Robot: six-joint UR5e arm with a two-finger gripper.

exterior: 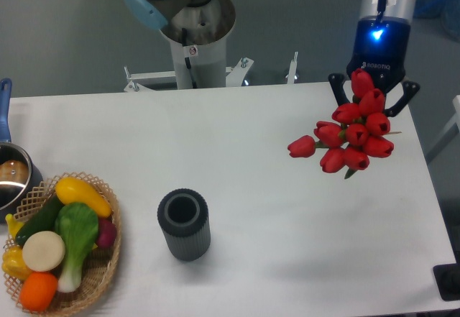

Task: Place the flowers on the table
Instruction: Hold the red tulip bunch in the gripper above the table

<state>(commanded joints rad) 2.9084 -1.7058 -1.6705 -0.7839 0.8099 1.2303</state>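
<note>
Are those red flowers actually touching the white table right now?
Cannot tell. The one camera view shows the flowers bunched at the tool over the table, but from this angle neither contact nor a gap underneath shows plainly.

A plain grey floor (72, 37) lies behind, evenly lit, with a white metal frame (215, 76) on it.

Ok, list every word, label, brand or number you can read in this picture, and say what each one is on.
"ROBOTIQ": white letters on the black body of the end effector, just above the flowers; small but readable.
Sticker on the arm's base column: a small white label with a red mark, too small to read.
No other text shows on the table, the basket or the dark cylinder.
</note>
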